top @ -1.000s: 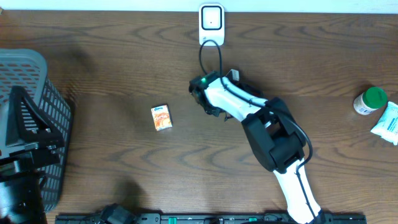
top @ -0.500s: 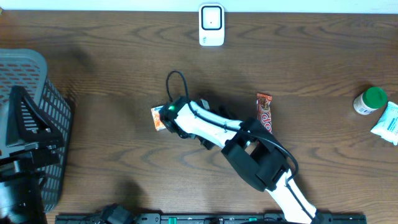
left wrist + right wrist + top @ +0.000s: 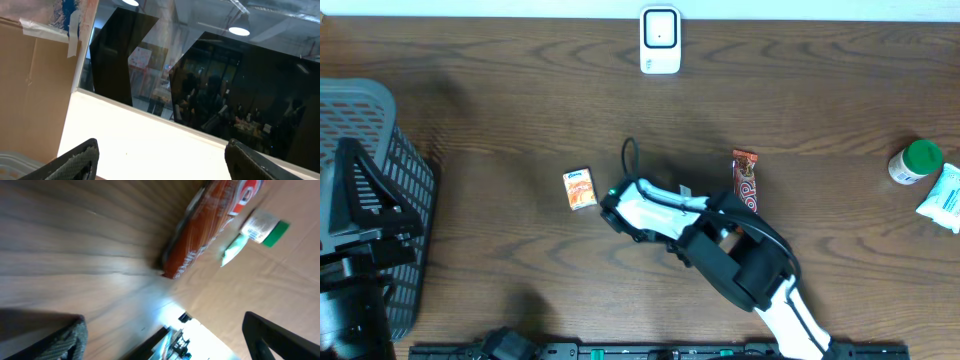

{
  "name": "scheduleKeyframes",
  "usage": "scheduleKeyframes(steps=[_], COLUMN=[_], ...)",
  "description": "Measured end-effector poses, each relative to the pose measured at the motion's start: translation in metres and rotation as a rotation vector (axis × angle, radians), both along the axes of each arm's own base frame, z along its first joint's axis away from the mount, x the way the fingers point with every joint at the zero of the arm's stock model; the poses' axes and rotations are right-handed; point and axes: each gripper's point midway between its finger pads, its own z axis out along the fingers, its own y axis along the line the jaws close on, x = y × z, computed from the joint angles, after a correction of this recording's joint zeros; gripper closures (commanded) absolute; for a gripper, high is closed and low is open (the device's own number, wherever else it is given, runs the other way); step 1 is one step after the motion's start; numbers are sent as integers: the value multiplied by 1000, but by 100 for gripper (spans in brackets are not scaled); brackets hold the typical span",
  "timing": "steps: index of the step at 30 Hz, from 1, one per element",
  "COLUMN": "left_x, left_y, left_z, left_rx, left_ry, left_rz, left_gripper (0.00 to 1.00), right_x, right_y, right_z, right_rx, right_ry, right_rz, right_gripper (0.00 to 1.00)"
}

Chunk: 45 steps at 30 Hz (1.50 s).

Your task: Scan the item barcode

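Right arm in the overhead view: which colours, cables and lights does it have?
The right arm has white links and bulky black joint housings. A thin black cable loops out near its wrist, beside a small green light. In the right wrist view, the right pincer has dark fingers with a rough grey surface.

- Overhead view: fixed above, it looks straight down on the whole desk (image 3: 520, 110), from the basket (image 3: 380, 150) at left to the bottle (image 3: 915, 162) at right, with the scanner (image 3: 660, 40) at the far edge.
- Left wrist view: tilted up off the desk, it faces a white wall (image 3: 150, 135) and dark glass (image 3: 225, 90). The left tool (image 3: 161, 150) fills the bottom corners. It shares only the basket with the overhead view.
- Right wrist view: low, close to the desk and rolled sideways, it looks along the wood past the right tool (image 3: 164, 320). It shares the snack bar (image 3: 210, 225) and the bottle with the overhead view.
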Motion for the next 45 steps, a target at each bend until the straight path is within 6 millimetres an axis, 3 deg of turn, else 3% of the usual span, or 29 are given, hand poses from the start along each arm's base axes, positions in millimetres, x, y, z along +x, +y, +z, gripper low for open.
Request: scheduleKeyframes(steps=[5,10,11,14,15,16,18,20,22,31,35,37,39,42,45], left_x=[0,0,0,0,0,0,0,0,0,0,0,0,0,0,0], left_y=[0,0,0,0,0,0,0,0,0,0,0,0,0,0,0], left_z=[0,0,0,0,0,0,0,0,0,0,0,0,0,0,0], left_rx=[0,0,0,0,0,0,0,0,0,0,0,0,0,0,0], left_ry=[0,0,0,0,0,0,0,0,0,0,0,0,0,0,0], left_rz=[0,0,0,0,0,0,0,0,0,0,0,0,0,0,0], left_gripper=[19,19,18,19,19,19,19,19,19,19,19,19,19,19,19], right_x=[4,14,19,61,73,84,95,97,92,79,65,57,48,34,25], right_y=[-9,-16,-20,-37,-42,-48,-58,-64,-69,-68,-43,-14,34,90,120], right_z=[-2,-8,-9,-8,-8,-8,-12,-21,-29,-31,-28,-26,-20,4,43], right_rx=[26,81,87,96,104,111,123,141,134,145,330,518,799,1128,1355], right_ry=[-15,14,1,-160,-211,-260,-306,-309,-283,-207,-83,-3,106,255,331], right_rz=[37,12,2,-20,-39,-62,-109,-151,-173,-189,-230,-256,-265,-222,-158], right_gripper=[1,14,17,28,34,45,81,99,99,99,98,98,99,99,99])
